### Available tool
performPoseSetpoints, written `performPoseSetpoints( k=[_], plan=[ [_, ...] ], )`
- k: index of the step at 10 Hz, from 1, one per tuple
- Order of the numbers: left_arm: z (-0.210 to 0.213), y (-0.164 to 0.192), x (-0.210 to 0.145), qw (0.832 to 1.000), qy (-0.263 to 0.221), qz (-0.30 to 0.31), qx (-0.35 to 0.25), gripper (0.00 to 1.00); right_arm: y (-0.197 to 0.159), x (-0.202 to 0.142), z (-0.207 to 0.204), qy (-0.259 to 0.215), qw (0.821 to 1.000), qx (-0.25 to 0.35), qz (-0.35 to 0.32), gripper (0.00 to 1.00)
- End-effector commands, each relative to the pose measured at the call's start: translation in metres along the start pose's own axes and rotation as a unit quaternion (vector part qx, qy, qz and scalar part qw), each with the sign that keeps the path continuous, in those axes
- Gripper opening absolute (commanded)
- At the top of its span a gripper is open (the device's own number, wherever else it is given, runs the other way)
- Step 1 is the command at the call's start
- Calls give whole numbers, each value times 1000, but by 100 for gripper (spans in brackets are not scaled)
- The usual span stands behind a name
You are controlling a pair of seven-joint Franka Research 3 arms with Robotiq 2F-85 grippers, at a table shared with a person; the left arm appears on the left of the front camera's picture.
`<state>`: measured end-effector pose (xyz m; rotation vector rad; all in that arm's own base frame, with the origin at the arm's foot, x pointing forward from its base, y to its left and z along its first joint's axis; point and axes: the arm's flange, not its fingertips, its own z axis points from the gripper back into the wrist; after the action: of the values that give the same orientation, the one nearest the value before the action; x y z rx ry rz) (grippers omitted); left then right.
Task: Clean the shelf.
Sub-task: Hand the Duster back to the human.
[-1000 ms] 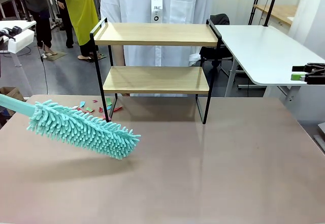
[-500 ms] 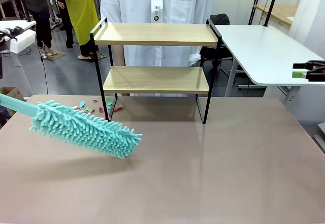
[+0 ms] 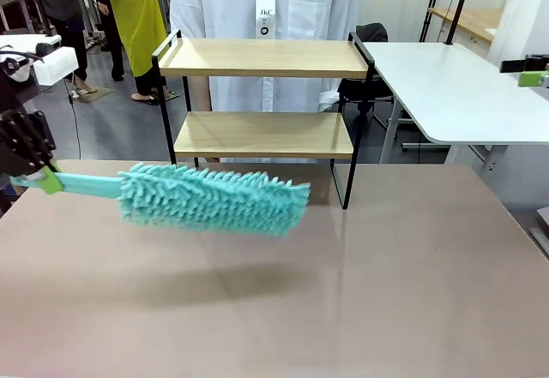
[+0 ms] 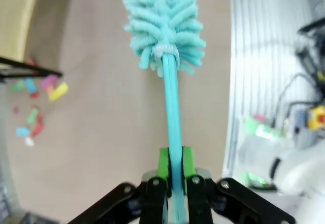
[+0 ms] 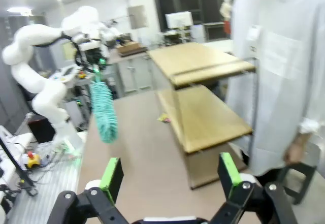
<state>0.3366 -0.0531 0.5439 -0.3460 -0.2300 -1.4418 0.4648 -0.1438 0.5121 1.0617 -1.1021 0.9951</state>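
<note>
1. the shelf [image 3: 262,95] stands at the far edge of the brown table [image 3: 343,292], straight in front of a person in a white coat [image 3: 257,1]; both of its wooden boards are bare.
2. small coloured scraps [image 4: 35,107] lie on the table just beside the shelf's left legs.
3. the left gripper [image 3: 39,177] is clamped on the handle of a teal duster [image 3: 214,198]; in the left wrist view its green pads [image 4: 163,160] press the thin handle from both sides.
4. the duster's fluffy head hangs level above the table, in front of the lower board, clear of the wood.
5. the right gripper [image 5: 170,176] has its jaws wide apart and holds nothing; it is up at the right, well away from the shelf.
</note>
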Motion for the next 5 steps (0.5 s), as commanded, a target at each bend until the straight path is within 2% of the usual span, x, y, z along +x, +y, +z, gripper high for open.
performPoseSetpoints(
  k=[1,3,5],
  plan=[
    [-20,-3,-6,996,-84,-14,8,13,29,-5,-35,-2,999,39,-19,100],
    [-43,-3,0,988,-152,-17,24,13,55,-10,-77,-4,997,72,-16,100],
    [-64,3,9,984,-173,-20,32,13,61,-18,-108,-11,996,93,-7,100]
  ],
)
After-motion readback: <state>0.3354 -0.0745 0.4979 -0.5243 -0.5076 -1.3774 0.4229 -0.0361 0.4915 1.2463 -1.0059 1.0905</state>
